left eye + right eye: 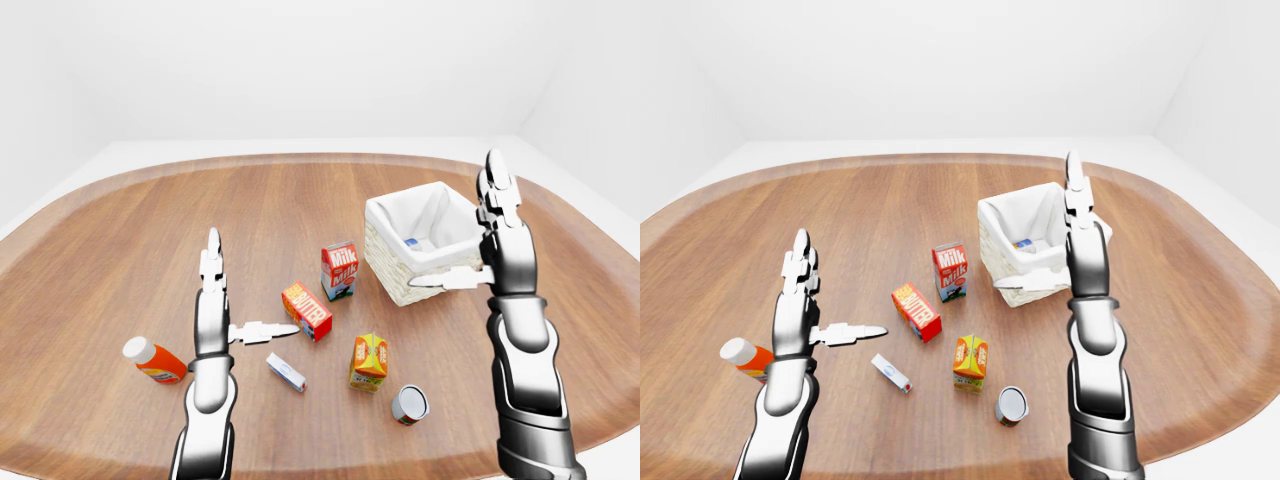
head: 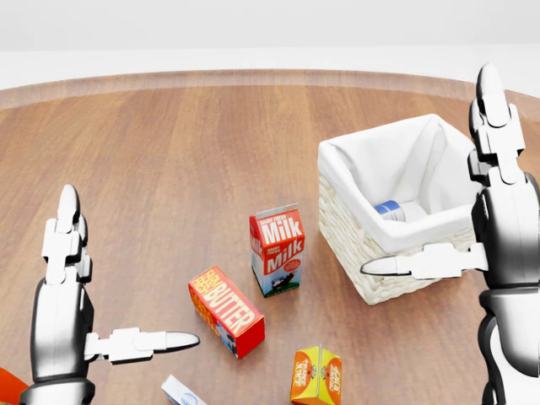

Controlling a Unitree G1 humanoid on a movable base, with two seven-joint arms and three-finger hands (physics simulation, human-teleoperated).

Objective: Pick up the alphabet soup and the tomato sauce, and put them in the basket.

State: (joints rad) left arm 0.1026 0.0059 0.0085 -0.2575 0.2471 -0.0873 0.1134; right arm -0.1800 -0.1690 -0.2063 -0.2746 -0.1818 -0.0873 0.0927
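Observation:
A white-lined wicker basket (image 2: 344,226) stands right of the table's middle. Inside it lies a can with a blue and white label (image 2: 390,209). A second can (image 1: 409,404), grey end up and reddish on its side, lies on the wood near the bottom of the left-eye view. My right hand (image 2: 451,224) is open and empty, fingers pointing up, its thumb stretched across the basket's near wall. My left hand (image 1: 235,303) is also open and empty at lower left, thumb pointing toward the butter box.
A milk carton (image 2: 277,249), a butter box (image 2: 226,310) and an orange juice carton (image 2: 316,375) stand between my hands. A small white and blue box (image 1: 286,372) and a bottle with an orange label (image 1: 153,360) lie near my left arm.

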